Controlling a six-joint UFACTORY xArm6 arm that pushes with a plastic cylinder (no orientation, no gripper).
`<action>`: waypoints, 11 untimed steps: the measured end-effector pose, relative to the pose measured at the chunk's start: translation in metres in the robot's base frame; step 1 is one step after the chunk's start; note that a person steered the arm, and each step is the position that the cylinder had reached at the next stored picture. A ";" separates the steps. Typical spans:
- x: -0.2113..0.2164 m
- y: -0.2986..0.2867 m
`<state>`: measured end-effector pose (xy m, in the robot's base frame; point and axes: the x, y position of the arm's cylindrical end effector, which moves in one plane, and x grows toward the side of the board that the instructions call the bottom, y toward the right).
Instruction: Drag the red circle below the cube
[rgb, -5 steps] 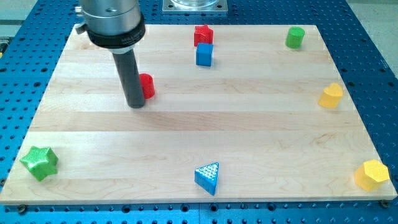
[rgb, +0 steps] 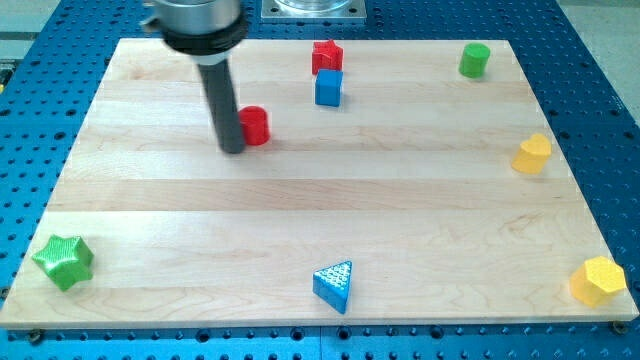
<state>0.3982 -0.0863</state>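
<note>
The red circle (rgb: 255, 125) is a short red cylinder lying on the wooden board, left of centre in the upper part of the view. My tip (rgb: 232, 150) rests against its left side, touching it. The blue cube (rgb: 328, 88) stands up and to the right of the circle, a short gap away. A red star-like block (rgb: 326, 56) sits directly above the cube, touching it.
A green cylinder (rgb: 474, 60) is at the top right. A yellow block (rgb: 532, 154) sits at the right edge and another yellow block (rgb: 598, 281) at the bottom right. A blue triangle (rgb: 334, 285) is at the bottom centre, a green star (rgb: 63, 262) at the bottom left.
My tip has moved right and slightly up, pushing the red circle the same way, closer to the blue cube.
</note>
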 end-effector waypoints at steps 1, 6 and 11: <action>-0.017 0.051; -0.064 0.044; -0.048 0.051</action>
